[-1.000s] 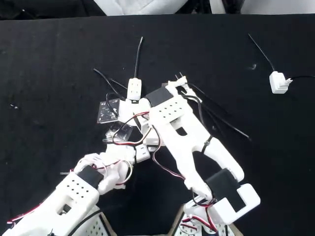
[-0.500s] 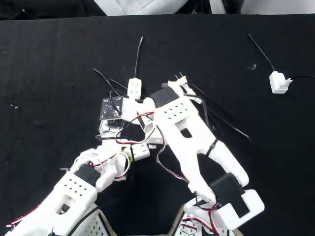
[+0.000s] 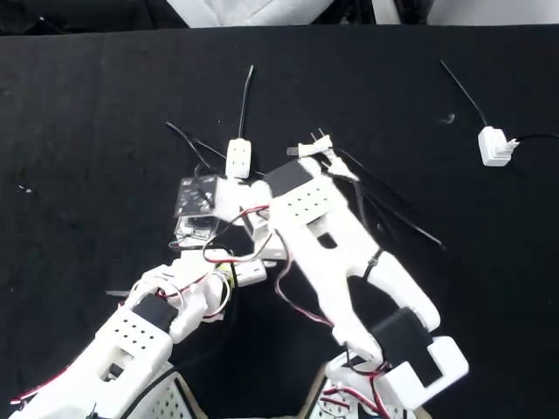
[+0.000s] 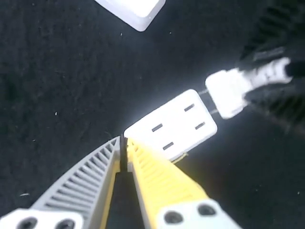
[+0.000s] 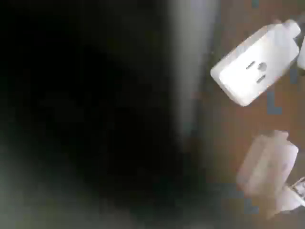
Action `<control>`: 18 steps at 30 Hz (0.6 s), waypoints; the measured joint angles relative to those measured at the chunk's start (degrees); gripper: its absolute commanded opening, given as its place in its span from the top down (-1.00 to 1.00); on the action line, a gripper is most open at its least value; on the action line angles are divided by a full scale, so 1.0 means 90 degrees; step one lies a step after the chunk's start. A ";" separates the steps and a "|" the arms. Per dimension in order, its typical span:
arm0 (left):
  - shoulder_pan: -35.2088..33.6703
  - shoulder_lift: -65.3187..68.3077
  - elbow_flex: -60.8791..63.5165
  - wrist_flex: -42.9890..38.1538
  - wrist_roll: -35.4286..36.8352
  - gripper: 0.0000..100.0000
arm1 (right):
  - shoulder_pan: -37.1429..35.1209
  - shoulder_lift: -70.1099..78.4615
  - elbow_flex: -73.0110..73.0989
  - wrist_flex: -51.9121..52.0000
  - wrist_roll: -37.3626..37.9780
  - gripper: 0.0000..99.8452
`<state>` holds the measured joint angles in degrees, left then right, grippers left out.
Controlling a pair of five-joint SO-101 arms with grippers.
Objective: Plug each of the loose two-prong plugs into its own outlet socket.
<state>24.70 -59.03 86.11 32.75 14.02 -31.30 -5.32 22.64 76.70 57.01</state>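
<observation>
High view: arms barely shift, outlet block (image 3: pixel 238 159) unmoved near bench centre. Left claw (image 4: pixel 123 145) pinched shut, block held by its cord end, tips at block corner. Right claw (image 3: pixel 306 155): holds plug. Plug (image 3: pixel 495 146) prongs at block's end; no progress judged.

The left arm (image 3: pixel 131 340) extends forward and inward from the near left, and the left gripper (image 4: pixel 122 143) has its two fingers pressed together. The right arm (image 3: pixel 349 253) leans forward from the near right, its wrist close beside the left arm's.
</observation>
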 measured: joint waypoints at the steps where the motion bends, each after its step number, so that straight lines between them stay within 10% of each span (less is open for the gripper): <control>1: 0.0000 0.0000 0.0000 0.0000 -0.0010 0.93 | -0.0068 0.0000 0.0000 -0.0020 -0.0059 0.98; 18: -0.0049 0.0000 0.0000 0.0000 -0.0010 0.93 | 0.0088 0.0000 -0.0244 0.0137 -0.0137 0.98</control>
<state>24.26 -59.03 86.11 32.75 13.93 -30.51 -5.32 20.44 77.93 55.78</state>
